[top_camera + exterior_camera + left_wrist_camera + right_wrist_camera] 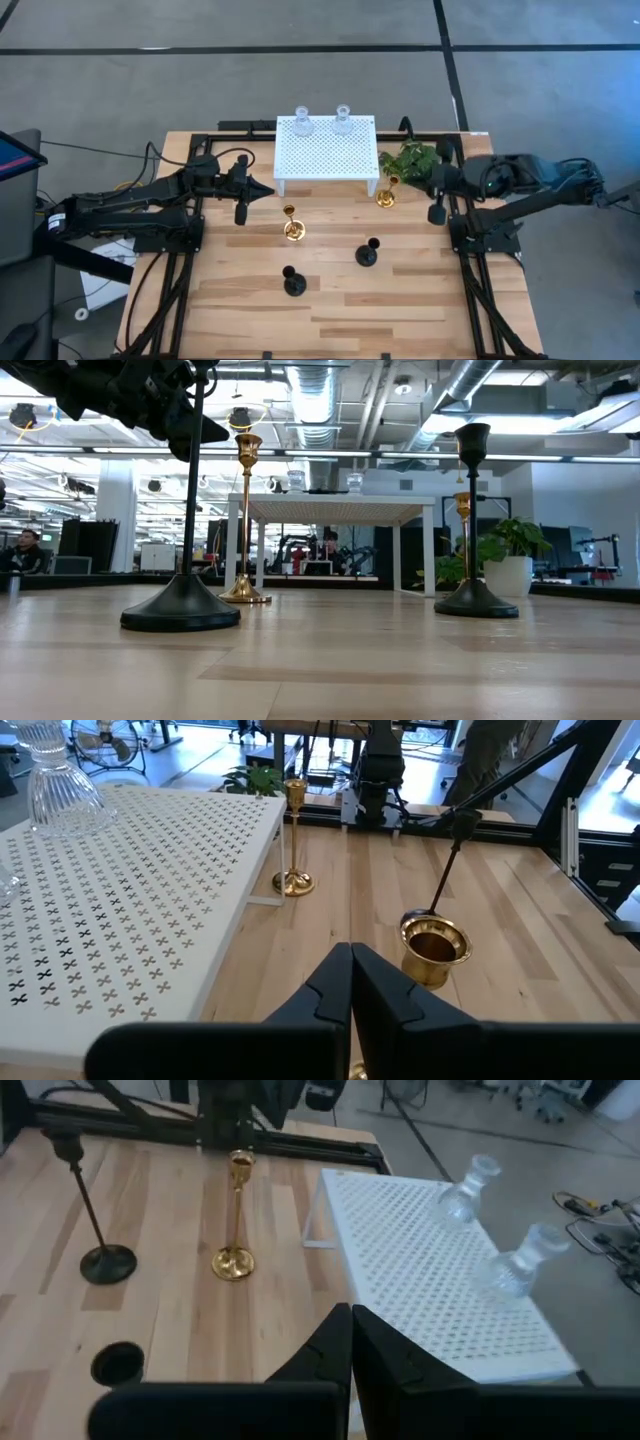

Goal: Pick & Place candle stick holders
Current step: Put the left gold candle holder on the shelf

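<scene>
Surface: wooden table [420, 300] | on it: white perforated rack [327, 150], two gold candle stick holders [292, 223] [387, 192], two black candle stick holders [293, 281] [368, 252], leafy plant [410, 159]

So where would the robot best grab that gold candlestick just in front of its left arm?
Probably by the thin upright stem of the gold candle stick holder, jaws coming level from the left gripper's side. The stem is slim and stands vertical; the flared cup and round base look too wide to pinch well.
</scene>
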Controlling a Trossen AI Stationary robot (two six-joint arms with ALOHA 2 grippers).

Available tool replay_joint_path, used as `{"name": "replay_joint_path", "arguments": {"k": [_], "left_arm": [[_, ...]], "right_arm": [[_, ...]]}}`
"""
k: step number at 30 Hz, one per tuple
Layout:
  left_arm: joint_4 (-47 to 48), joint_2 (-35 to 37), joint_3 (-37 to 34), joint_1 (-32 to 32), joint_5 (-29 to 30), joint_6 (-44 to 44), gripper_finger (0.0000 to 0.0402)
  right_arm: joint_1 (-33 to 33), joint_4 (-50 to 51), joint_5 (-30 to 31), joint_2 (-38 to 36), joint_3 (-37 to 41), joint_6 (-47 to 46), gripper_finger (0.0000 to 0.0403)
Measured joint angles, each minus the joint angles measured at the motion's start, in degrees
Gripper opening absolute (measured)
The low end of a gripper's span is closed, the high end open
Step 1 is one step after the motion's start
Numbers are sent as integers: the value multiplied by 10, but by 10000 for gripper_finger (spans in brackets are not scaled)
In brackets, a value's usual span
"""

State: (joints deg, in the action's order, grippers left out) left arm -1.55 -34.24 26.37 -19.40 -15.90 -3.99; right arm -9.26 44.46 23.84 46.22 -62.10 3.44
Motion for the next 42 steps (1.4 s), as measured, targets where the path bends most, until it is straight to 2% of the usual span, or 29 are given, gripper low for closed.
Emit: {"name": "replay_joint_path", "arguments": {"k": [8,14,17,23,28,38,42], "left_arm": [[4,-3,-16,1,-18,-17,4],[1,12,-73,5,-19,-33,4],[-11,32,-104,18,-20,-30,4],[-149,43,-185,59,-35,-31,5],[-245,41,-256,61,-5,-22,5],[-272,25,-261,75,-15,-10,5],[-317,0,-261,75,-13,-11,5]], "right_arm": [[0,-215,0,-124,245,0,0],[0,-332,1,-155,349,0,0],[0,-363,2,-156,367,-3,0],[0,-395,2,-151,370,-4,0],[0,-413,4,-150,370,4,0],[0,-412,17,-150,386,-3,0],[0,-420,18,-150,405,-5,0]]}}
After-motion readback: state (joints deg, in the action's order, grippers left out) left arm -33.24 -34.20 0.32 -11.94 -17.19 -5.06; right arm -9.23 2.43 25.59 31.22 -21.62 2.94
